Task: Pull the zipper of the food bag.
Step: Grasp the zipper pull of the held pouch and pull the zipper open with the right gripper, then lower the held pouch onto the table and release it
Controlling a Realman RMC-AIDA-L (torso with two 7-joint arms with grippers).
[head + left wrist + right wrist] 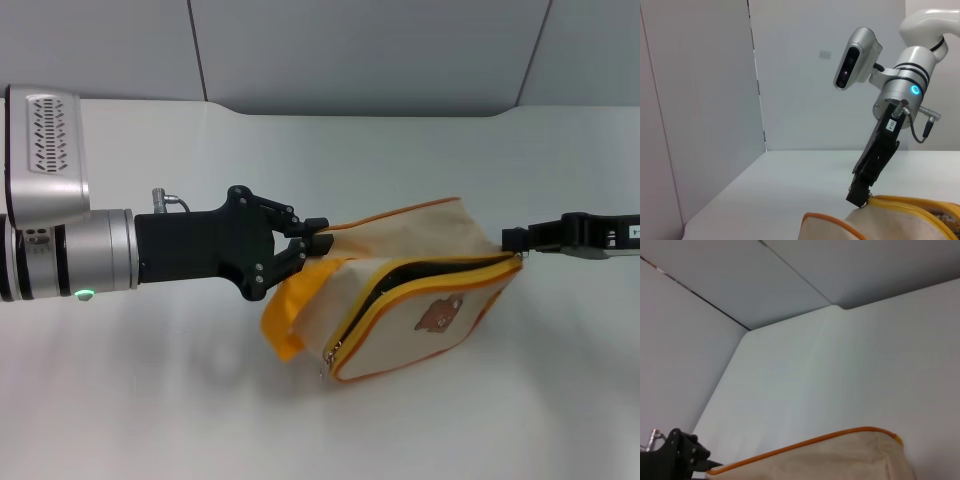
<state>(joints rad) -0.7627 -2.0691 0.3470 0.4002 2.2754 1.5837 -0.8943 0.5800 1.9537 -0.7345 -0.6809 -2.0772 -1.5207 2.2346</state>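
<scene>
The food bag (440,235), cream canvas with orange-yellow piping and a bear picture (438,315), hangs stretched between my two grippers above the table. My left gripper (312,240) is shut on the bag's left top corner, above the yellow loop handle (288,312). The zipper (440,283) runs along the front top edge, and a dark gap shows it open along the top. My right gripper (512,241) is shut at the zipper's right end; the pull tab is at its lower left end. In the left wrist view the right gripper (860,196) meets the bag's (840,229) corner.
The white table (150,400) lies under the bag, with grey wall panels (350,50) behind it. The right wrist view shows the bag's top (850,457) and the left gripper (682,456) at its far end.
</scene>
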